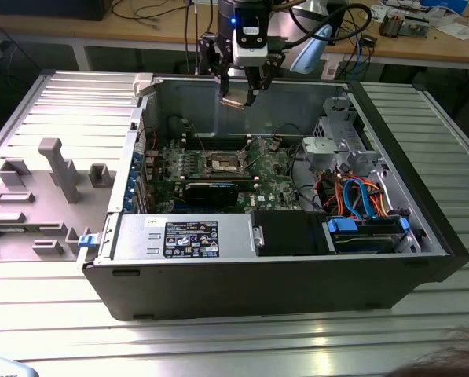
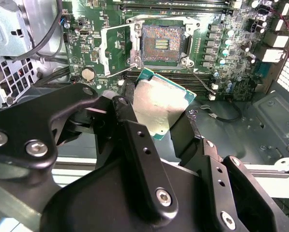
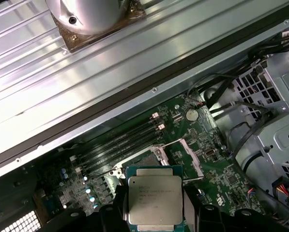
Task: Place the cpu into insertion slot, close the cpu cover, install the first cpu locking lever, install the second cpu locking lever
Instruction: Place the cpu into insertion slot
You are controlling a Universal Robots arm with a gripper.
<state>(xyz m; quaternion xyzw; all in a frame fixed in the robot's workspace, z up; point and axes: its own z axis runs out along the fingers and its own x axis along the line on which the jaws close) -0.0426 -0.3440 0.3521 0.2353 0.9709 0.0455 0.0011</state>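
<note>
Holding the cpu [image 1: 238, 100] by two opposite edges, the jaws are clenched on it in the upper middle of the exterior view, above the open case [image 1: 258, 290]. The slot [image 1: 222, 163] lies bare at mid-frame, well below the chip. Its cover [image 2: 116, 48] stands open beside it. Doing this step well probably means squaring the chip's corners to the slot, keeping it level, and not pressing on the pins.
</note>
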